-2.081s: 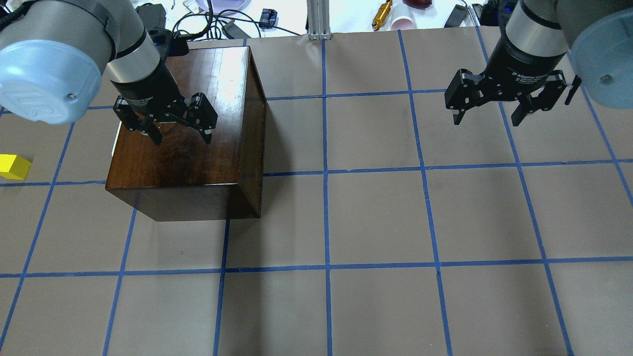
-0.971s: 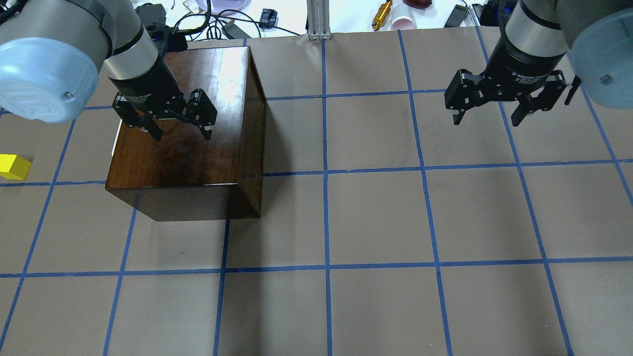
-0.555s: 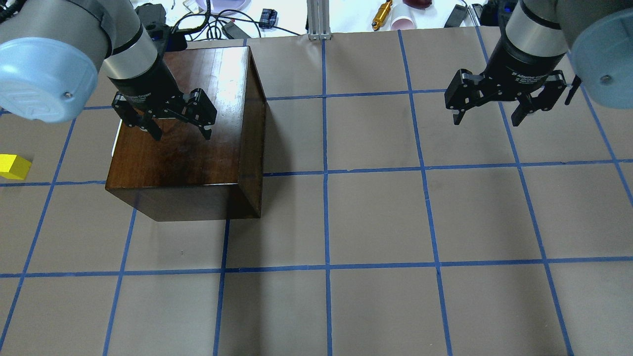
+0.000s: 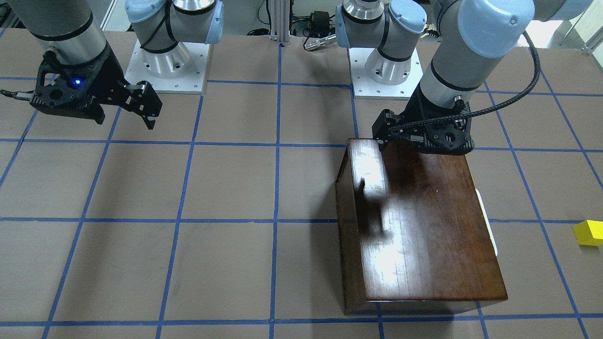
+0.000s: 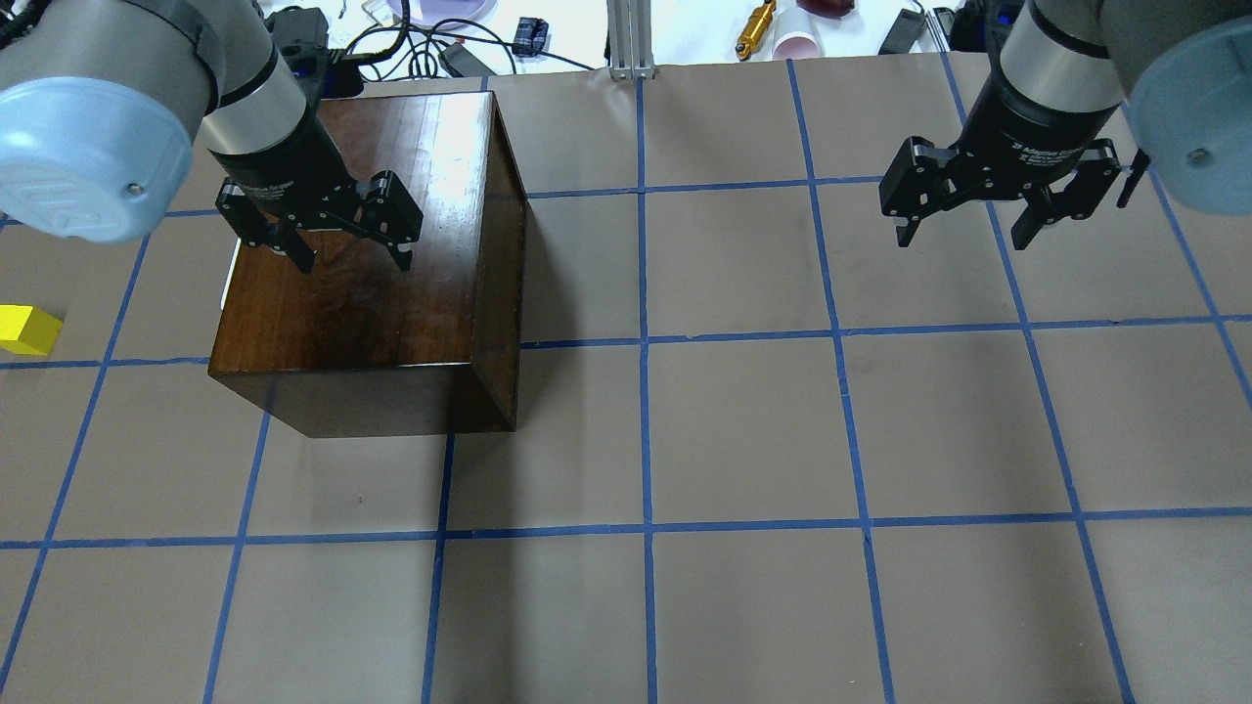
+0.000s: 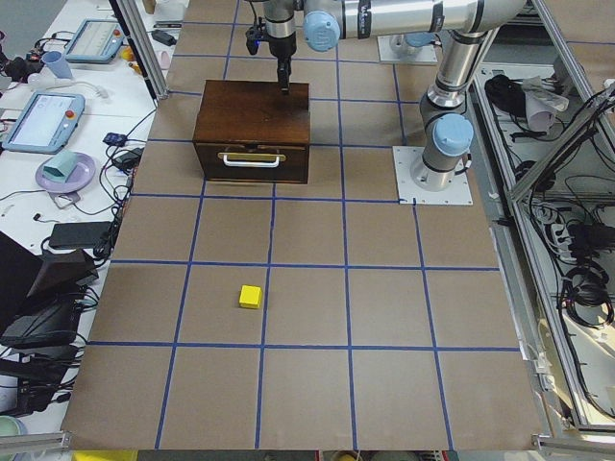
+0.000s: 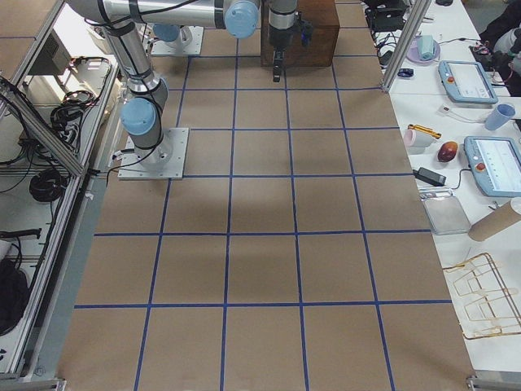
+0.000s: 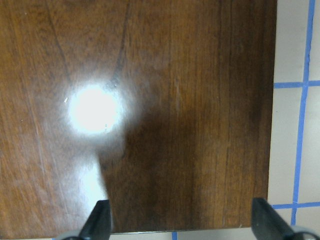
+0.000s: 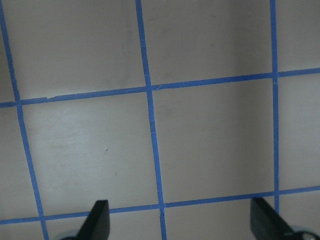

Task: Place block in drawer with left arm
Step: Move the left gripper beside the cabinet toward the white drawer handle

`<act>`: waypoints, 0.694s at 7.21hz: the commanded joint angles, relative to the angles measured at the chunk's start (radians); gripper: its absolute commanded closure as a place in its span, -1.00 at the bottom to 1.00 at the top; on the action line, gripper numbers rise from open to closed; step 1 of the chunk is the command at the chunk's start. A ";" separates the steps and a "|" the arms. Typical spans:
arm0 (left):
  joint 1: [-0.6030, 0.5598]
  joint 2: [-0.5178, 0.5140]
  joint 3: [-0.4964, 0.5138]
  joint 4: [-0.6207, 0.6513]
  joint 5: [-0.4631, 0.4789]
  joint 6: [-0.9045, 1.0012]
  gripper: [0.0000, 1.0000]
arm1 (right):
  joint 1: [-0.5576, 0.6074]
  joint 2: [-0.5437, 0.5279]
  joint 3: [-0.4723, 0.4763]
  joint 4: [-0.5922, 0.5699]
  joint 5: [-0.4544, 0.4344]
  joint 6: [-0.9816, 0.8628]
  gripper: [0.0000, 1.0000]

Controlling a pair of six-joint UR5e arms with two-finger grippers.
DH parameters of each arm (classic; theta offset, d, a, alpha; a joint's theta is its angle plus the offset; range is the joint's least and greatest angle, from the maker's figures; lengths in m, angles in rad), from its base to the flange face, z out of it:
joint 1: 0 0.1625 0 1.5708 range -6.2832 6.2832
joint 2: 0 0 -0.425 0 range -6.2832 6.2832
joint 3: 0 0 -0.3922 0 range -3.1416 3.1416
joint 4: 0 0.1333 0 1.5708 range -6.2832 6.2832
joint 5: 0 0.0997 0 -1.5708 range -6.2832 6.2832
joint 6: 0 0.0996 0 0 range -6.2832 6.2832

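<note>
The yellow block point(image 5: 27, 330) lies on the table left of the dark-brown cabinet point(image 5: 372, 293); it also shows in the front view point(image 4: 589, 232) and the left view point(image 6: 251, 296). The drawer point(image 6: 252, 161) is shut, its front flush with the cabinet and its white handle facing the block. My left gripper point(image 5: 355, 262) hangs open and empty above the cabinet top, as the left wrist view point(image 8: 181, 222) shows. My right gripper point(image 5: 963, 238) is open and empty above bare table at the far right point(image 9: 180, 222).
The cabinet point(image 4: 424, 226) stands tall beneath the left gripper, right of the block. The two arm bases point(image 4: 167, 61) point(image 4: 386, 66) sit at the robot's table edge. Cables and small items point(image 5: 430, 44) lie beyond the far edge. Blue tape lines grid the table.
My left gripper has drifted slightly toward the far side of the cabinet top, still open. The block, cabinet and right arm have not moved.
</note>
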 commanded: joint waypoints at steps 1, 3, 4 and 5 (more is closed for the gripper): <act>0.015 -0.002 0.006 0.022 0.000 0.002 -1.00 | 0.000 0.000 0.000 0.000 0.000 0.000 -1.00; 0.096 -0.001 0.013 0.021 -0.016 0.010 -1.00 | 0.000 0.000 0.000 0.000 0.000 0.000 -1.00; 0.136 -0.005 0.024 0.023 -0.029 0.061 -1.00 | 0.000 0.000 0.000 0.000 0.000 0.000 -1.00; 0.166 -0.013 0.053 0.015 -0.042 0.089 -1.00 | 0.000 0.000 0.000 0.000 0.000 0.000 -1.00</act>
